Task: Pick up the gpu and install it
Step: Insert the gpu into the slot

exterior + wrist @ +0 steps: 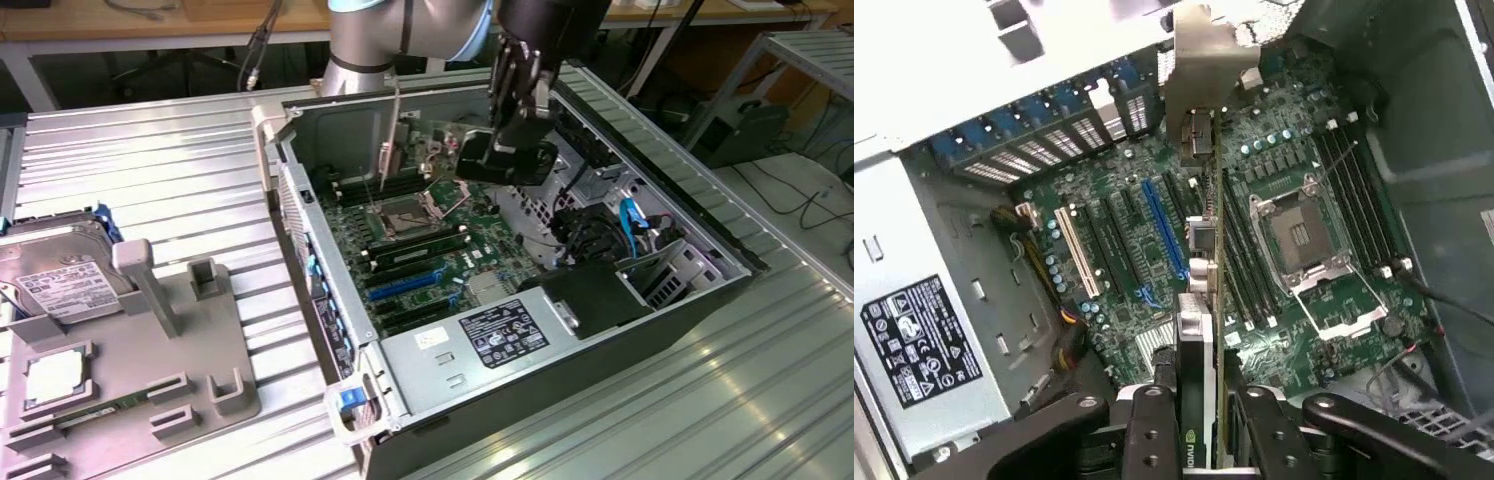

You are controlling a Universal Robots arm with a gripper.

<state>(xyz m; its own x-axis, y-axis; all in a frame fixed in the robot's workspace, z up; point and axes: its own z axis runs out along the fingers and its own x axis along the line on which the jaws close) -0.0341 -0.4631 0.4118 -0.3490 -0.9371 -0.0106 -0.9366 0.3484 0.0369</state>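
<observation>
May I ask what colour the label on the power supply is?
The label is black with white print, clearest in the wrist view.

Narrow way down into the open computer case

The computer case (283, 150) lies open upward, so the motherboard (1294, 130) can be reached from above. The power supply (501, 335) blocks one end, and a bundle of cables (587, 235) crowds the drive side. The slotted rear wall (1044, 150) stands near the bracket of the gpu (1199, 130). The fingers (1154, 430) clamp the gpu edge-on over the board, between the blue slot (1164, 230) and the RAM slots (1249, 270). The CPU socket (1299, 235) lies low beyond them.
</observation>
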